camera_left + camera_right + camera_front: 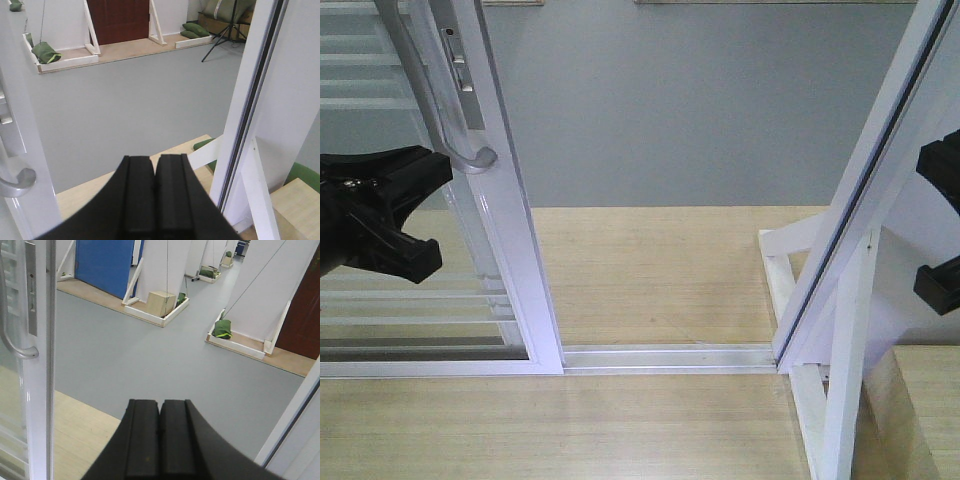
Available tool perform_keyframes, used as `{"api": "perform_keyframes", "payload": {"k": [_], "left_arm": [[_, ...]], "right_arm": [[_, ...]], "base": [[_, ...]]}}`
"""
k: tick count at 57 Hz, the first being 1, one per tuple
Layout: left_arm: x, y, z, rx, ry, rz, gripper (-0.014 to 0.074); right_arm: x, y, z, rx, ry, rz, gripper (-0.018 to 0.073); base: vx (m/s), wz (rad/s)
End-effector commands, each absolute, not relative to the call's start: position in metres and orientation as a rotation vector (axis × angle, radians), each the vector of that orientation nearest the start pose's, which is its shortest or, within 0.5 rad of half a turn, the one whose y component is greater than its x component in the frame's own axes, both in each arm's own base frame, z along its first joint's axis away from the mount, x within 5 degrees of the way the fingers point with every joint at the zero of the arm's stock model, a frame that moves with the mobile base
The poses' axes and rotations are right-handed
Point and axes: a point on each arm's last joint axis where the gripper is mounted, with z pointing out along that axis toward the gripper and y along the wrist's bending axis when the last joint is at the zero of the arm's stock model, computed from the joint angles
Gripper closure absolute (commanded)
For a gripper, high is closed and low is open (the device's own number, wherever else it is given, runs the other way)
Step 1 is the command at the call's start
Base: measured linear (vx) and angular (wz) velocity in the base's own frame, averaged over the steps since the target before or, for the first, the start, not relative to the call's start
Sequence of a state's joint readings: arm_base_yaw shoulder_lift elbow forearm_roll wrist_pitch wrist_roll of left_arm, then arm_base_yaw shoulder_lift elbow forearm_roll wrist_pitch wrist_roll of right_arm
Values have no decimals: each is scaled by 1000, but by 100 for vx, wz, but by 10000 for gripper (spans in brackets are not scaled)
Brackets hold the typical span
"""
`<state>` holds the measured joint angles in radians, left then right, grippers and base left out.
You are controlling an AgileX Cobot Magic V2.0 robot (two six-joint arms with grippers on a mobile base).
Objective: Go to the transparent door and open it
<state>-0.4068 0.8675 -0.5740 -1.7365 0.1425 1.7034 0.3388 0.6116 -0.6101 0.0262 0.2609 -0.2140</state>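
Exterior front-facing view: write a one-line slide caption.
The transparent door with its grey handle stands slid aside, doorway open, left gripper beside it.

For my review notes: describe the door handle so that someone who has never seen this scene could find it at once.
Start at the open gap over the floor track, with grey floor beyond. The white-framed glass panel on its left is the transparent door. On its stile by the gap hangs the grey curved bar handle, hooked at the bottom; the slanted white post opposite has none.

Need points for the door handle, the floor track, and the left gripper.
door handle [470, 158]: front view, curved lower end of the grey bar.
floor track [665, 357]: front view, middle of the white rail.
left gripper [155, 192]: left wrist view, seam between the closed black fingers.
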Motion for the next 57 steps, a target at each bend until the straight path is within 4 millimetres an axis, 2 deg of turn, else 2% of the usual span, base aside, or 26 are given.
{"api": "perform_keyframes", "payload": {"k": [1,14,47,52,57], "left_arm": [[162,-87,330,394,1679,-521,602],[161,-90,331,418,1669,-548,602],[165,-85,328,421,1686,-452,602],[164,-87,334,513,1660,-399,602],[165,-86,345,520,1662,-372,602]], "right_arm": [[121,42,360,-437,1590,106,564],[121,42,360,-439,1595,106,564],[121,42,360,-440,1594,105,564],[121,42,360,-440,1594,105,564],[121,42,360,-438,1593,106,564]], "base": [[0,0],[0,0],[0,0],[0,0],[0,0]]}}
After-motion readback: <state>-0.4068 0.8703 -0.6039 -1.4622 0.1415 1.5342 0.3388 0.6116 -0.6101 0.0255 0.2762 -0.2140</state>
